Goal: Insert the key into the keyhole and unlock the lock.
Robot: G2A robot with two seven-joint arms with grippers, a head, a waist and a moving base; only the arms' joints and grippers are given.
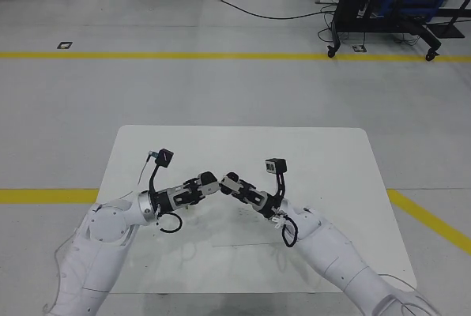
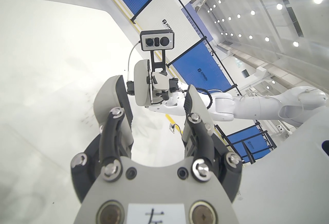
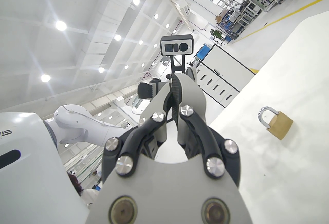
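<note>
A small brass padlock with a curved silver steel shackle lay flat on the smooth white counter, near the right end effector but apart from it. That end effector's ribbed pads were pressed together; whether anything thin sat pinched between them could not be told. The left end effector faced it high above the counter's middle, its fingers spread wide and holding nothing.

The padlock would probably handle as a dense, rigid, slick block, liable to skate across the smooth counter if pushed. The best hold looked to be across the two broad flat faces of the body, clear of the shackle and of the end that takes the key.
</note>
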